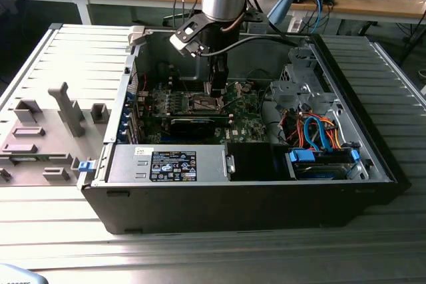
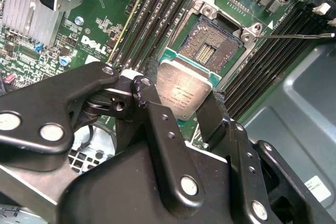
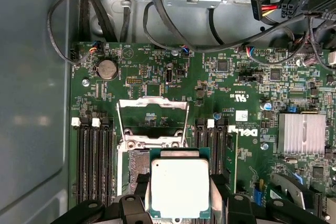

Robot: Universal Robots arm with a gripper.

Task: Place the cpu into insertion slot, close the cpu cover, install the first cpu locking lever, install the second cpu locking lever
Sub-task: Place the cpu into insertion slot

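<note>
My gripper (image 2: 178, 103) is shut on the cpu (image 2: 184, 92), a flat square chip with a silver-grey top, pinched at two opposite edges by the black fingers (image 2: 143, 92). The chip hangs tilted just above the near edge of the insertion slot (image 2: 210, 51), whose dark pin field lies uncovered inside its silvery rim. In the first wrist view the cpu (image 3: 180, 187) hides most of the insertion slot (image 3: 137, 165). The cpu cover (image 3: 152, 103) stands swung open beyond the socket. A thin wire locking lever (image 2: 299, 36) sticks out free beside the socket. In the exterior view my gripper (image 1: 216, 88) reaches down into the case.
Long memory slots (image 3: 94, 166) flank the socket on both sides. A finned heatsink (image 3: 302, 132) and a long black card (image 1: 193, 126) sit nearby on the board. Cable bundles (image 1: 319, 134) and the case walls (image 1: 126, 98) hem in the arm.
</note>
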